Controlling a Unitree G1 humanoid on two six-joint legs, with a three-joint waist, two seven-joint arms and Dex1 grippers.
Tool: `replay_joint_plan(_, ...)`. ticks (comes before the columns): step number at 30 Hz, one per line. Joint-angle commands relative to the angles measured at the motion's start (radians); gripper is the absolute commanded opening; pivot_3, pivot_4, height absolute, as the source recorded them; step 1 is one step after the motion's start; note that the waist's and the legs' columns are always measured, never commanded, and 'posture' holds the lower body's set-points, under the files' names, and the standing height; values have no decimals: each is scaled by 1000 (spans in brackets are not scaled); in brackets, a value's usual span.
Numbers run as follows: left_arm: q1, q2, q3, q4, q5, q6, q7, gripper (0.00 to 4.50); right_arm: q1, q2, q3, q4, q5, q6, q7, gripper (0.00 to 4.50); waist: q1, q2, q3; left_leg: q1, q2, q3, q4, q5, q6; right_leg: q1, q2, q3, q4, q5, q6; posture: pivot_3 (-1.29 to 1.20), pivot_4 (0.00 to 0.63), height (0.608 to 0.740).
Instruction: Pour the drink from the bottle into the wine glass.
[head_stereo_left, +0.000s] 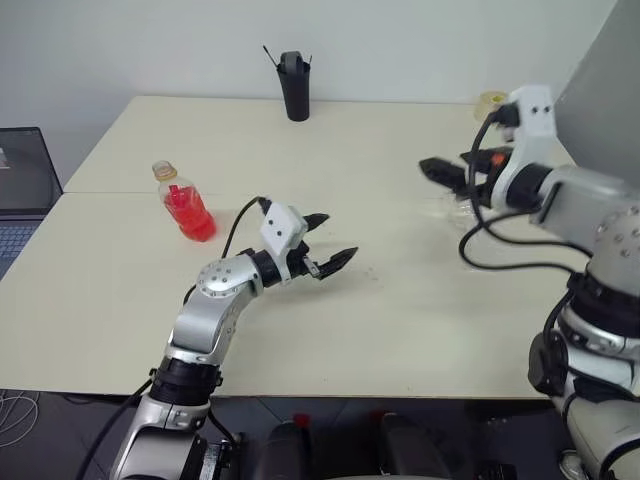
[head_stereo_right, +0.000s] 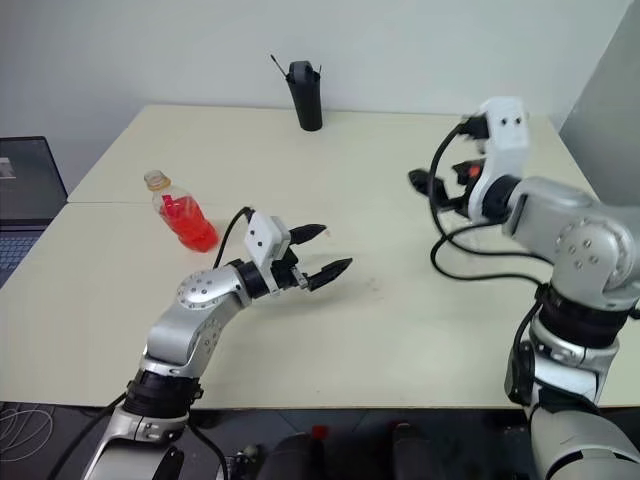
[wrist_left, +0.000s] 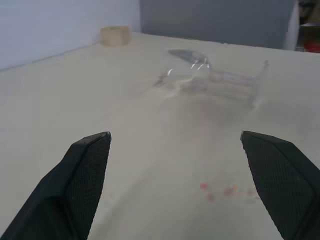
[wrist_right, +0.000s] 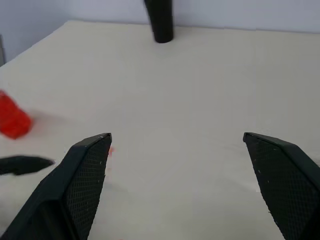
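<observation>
Left tool (head_stereo_left: 331, 243) spread, empty; bottle (head_stereo_left: 184, 203) standing apart.

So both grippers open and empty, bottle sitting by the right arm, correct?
Wrong side: the bottle sits by the left arm, to the left of the left gripper, per the left eye view. That gripper and the right gripper are both open and empty.

red-filled bottle (head_stereo_left: 184, 203) upright, wine glass (wrist_left: 215, 77) toppled

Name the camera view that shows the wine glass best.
Left wrist view: the wine glass lies on its side on the table, unobstructed. In the left eye view it is a faint glint behind the right arm.
</observation>
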Motion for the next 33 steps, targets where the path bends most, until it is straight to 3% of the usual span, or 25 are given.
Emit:
replay_joint_plan(1, -68, 11, -39, -17, -23, 17, -87, 4461, -46, -73, -4, 182, -87, 17, -16, 4500, 4, 0, 0, 0, 0, 0, 0, 0, 0, 0, -1, 0, -1, 0, 0, 0, 150, 740)
replay_joint_plan(6, -136, -4, -79, -15, -42, 70, -159, 4461, -179, -161, 8, 580, -159, 64, 22, 4500, 2, 3, 2, 0, -1, 2, 0, 0, 0, -1, 0, 0, 0, 0, 0, 0, 150, 740)
replay_joint_plan(10, -159, -15, -82, 32, -28, 54, -180, 4461, -298, -263, 252, 820, -144, 95, 212, 4500, -6, 7, 4, 0, -2, 5, -1, 0, 0, -2, 1, 2, 0, 0, 0, 0, 150, 740)
replay_joint_plan(14, -152, -14, -102, 55, 2, 20, -197, 4461, -466, -333, 579, 1050, -166, 77, 478, 4500, -12, 9, 5, 1, -2, 6, -1, 0, 1, -2, 3, 2, 1, 0, 0, 0, 150, 740)
replay_joint_plan(20, -82, -26, -103, -37, -17, 57, -165, 4461, -622, -265, 891, 1334, -369, -160, 841, 4500, -8, 9, 5, 0, -1, 5, -1, 0, 1, -2, 2, 1, 0, 0, 0, 0, 150, 740)
replay_joint_plan(26, -10, -24, -85, -136, -9, 96, -93, 4461, -625, -179, 959, 1514, -553, -346, 1014, 4500, -2, 9, 5, 0, 0, 4, 0, 0, 1, -3, 1, 1, 1, 0, 0, 0, 150, 740)
replay_joint_plan(33, 53, -4, -75, -220, 2, 119, -15, 4461, -597, -141, 878, 1598, -650, -441, 1000, 4500, 0, 9, 5, 0, 0, 3, 0, 0, 0, -2, 0, 1, 1, 0, 0, 0, 150, 740)
